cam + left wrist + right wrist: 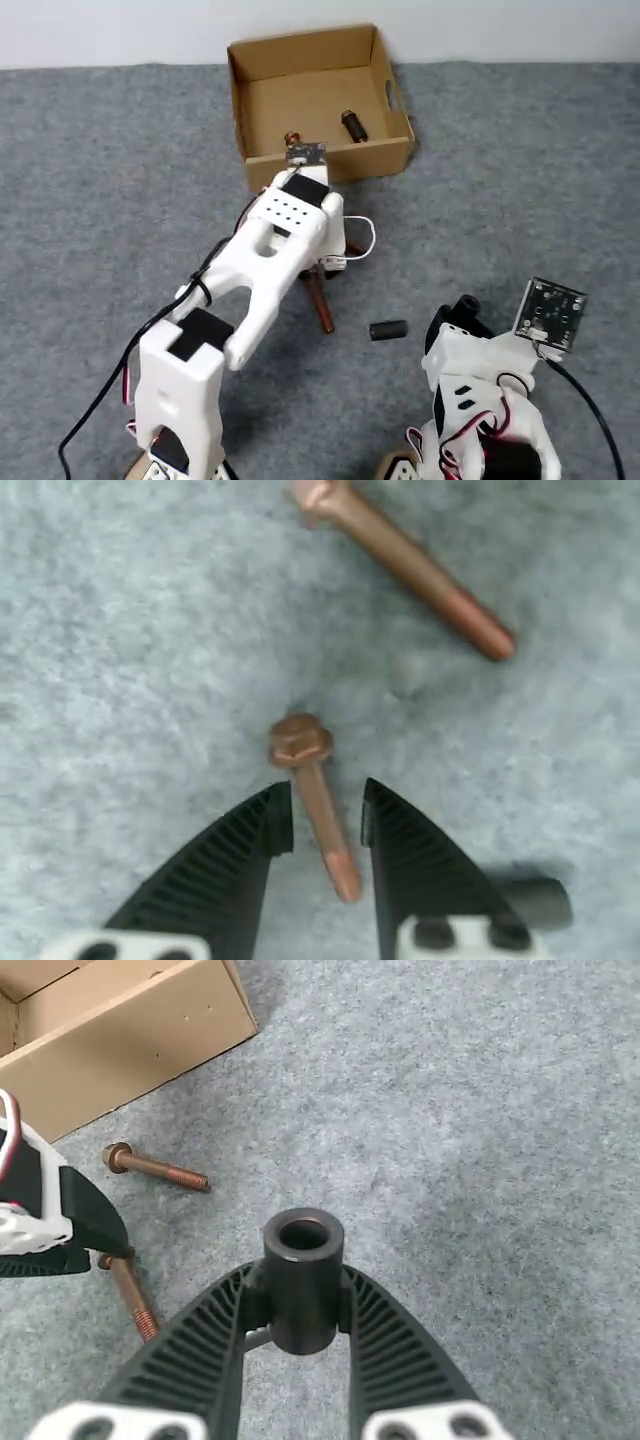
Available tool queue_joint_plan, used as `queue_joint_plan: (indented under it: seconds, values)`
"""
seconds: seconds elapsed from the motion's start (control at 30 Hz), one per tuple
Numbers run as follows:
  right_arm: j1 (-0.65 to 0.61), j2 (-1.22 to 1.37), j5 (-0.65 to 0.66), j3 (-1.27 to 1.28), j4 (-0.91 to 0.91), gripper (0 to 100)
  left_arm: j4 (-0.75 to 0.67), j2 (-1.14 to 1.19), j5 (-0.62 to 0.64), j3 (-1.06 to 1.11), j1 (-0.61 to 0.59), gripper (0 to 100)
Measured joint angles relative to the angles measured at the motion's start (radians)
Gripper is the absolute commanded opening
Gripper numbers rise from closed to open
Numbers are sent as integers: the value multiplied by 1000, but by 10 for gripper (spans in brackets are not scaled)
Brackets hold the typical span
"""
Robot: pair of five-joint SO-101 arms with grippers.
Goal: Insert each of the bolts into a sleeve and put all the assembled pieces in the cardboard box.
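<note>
Now, your left gripper (325, 812) straddles the bolt (308, 780), jaws narrowly open, at 6 o'clock from the box (380, 158); right gripper (300, 1292) clamps a sleeve (303, 1260). Judge the bolt stiff, smooth: grip mid-shank.

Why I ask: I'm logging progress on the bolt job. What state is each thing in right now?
Left gripper: open, fingers either side of the near bolt.
Near bolt: lying flat, bare, not gripped.
Far bolt: lying flat, bare.
Right gripper: shut on a sleeve.
Held sleeve: bore empty.
Loose sleeve: on its side, no bolt.
Box: open, two assembled pieces inside.
</note>
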Motion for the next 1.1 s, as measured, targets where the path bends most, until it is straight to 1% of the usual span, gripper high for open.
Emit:
queue_joint_plan:
  seconds: [0.27, 0.43, 0.5, 0.57, 0.73, 0.9, 1.1]
  values:
    - [0, 0, 0, 0, 0, 8, -74, 6, 0, 49, 5, 127]
    - [0, 0, 0, 0, 0, 8, -89, 101, 5, 46, -2, 121]
    - [0, 0, 0, 0, 0, 8, -80, 124, 3, 34, 5, 76]
    - [0, 0, 0, 0, 0, 8, -77, 137, 3, 31, -2, 2]
    - [0, 0, 0, 0, 0, 8, -77, 130, 25, 29, 12, 4]
    - [0, 0, 0, 0, 0, 8, -48, 57, 26, 51, 17, 4]
    - [0, 0, 0, 0, 0, 8, 54, -180, 6, 51, 106, 4]
